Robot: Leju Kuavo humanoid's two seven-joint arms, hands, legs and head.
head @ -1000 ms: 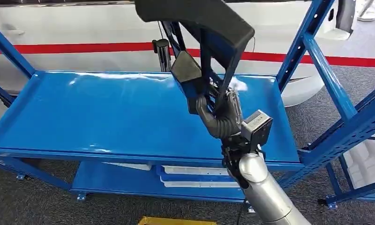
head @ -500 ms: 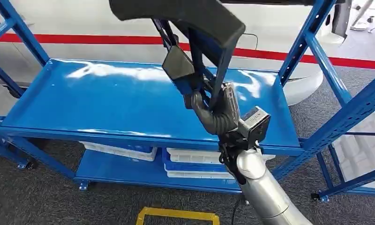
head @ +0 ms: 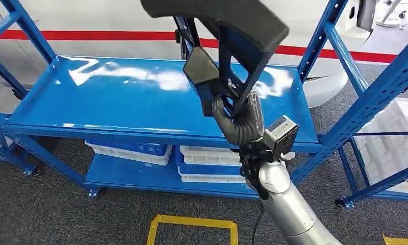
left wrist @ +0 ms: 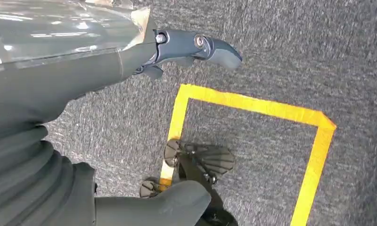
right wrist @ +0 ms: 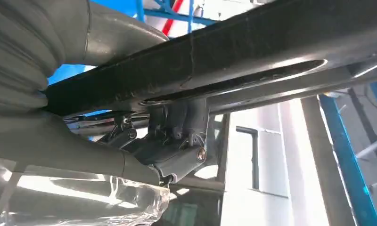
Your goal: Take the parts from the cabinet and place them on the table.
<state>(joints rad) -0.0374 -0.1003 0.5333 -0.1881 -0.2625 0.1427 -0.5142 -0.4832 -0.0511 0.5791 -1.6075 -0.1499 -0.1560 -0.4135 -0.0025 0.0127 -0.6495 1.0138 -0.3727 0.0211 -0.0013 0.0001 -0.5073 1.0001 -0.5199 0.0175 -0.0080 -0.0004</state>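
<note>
Your black part (head: 217, 30), a long padded bar on a thin frame, is held up in the air above the blue cabinet shelf (head: 115, 107), its bar running crosswise over the right hand (head: 237, 122). That hand grips the frame from below, fingers wrapped tight. The left hand (left wrist: 196, 44) hangs toward the floor, holding nothing, far from the part.

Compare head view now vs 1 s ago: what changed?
The whole view shifted, so the camera moved: the blue shelf sits a little higher and farther, showing more of the white trays beneath and yellow floor tape. The right hand still grips the black part, raised over the shelf. Nothing was let go. The left hand hangs over the floor.
</note>
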